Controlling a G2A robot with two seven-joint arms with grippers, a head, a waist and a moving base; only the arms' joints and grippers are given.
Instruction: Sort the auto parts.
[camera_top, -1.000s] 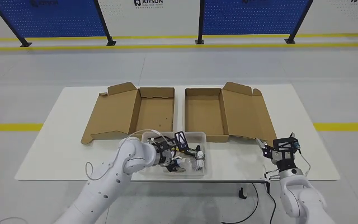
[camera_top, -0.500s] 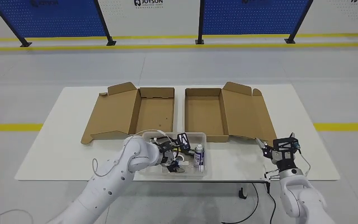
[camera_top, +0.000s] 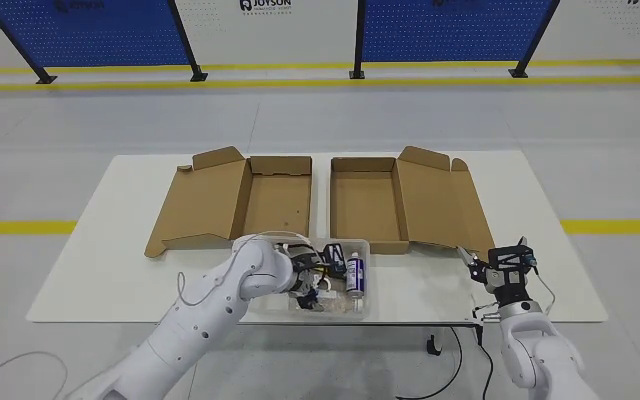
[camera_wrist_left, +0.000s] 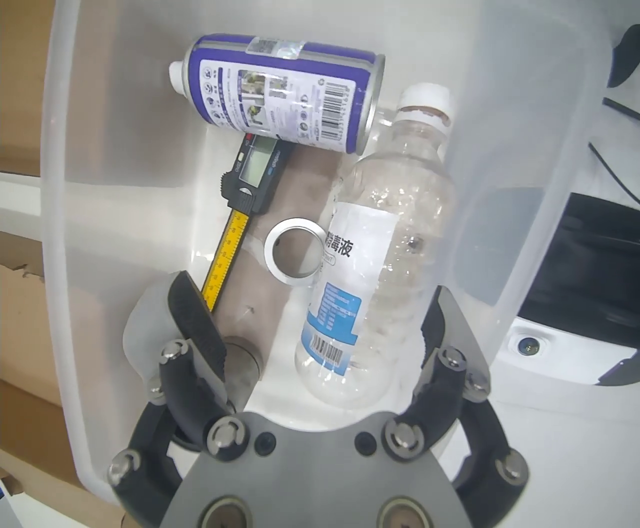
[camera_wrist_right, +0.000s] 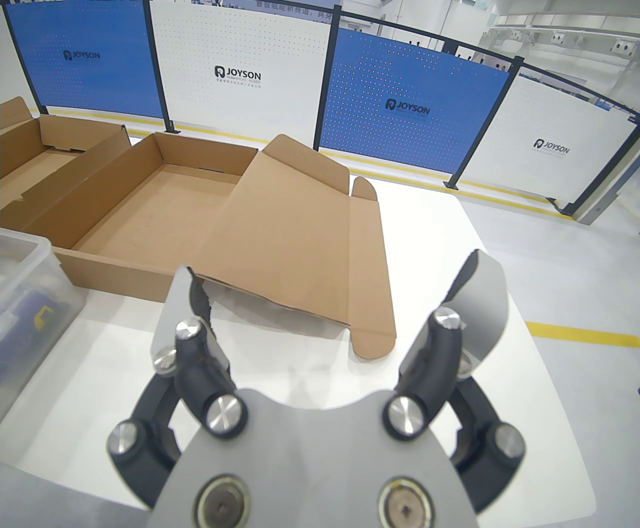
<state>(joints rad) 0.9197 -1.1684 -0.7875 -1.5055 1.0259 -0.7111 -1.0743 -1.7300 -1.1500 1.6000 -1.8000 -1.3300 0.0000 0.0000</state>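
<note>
A clear plastic bin (camera_wrist_left: 75, 210) stands at the table's front edge (camera_top: 366, 300). In it lie a blue spray can (camera_wrist_left: 280, 90), a clear bottle (camera_wrist_left: 380, 260) with a white cap, a digital caliper (camera_wrist_left: 250, 175), a metal ring (camera_wrist_left: 295, 250) and a dull metal cylinder (camera_wrist_left: 260, 300). My left gripper (camera_wrist_left: 315, 325) is down inside the bin, open, one finger (camera_wrist_left: 192, 320) against the cylinder and the other beside the bottle's base. From above, the left gripper (camera_top: 315, 280) is near the bin's middle. My right gripper (camera_wrist_right: 335, 290) hangs open and empty over the table's right front (camera_top: 505, 260).
Two open cardboard boxes lie behind the bin, the left box (camera_top: 275, 200) and the right box (camera_top: 365, 205), each with its lid flap folded outward. The right box's flap (camera_wrist_right: 300, 240) lies just ahead of my right gripper. Bare white table (camera_top: 110, 260) stretches to the left.
My left arm has pushed further right and lower into the bin. The bottle and spray can have shifted inside it. The right arm has not moved.
</note>
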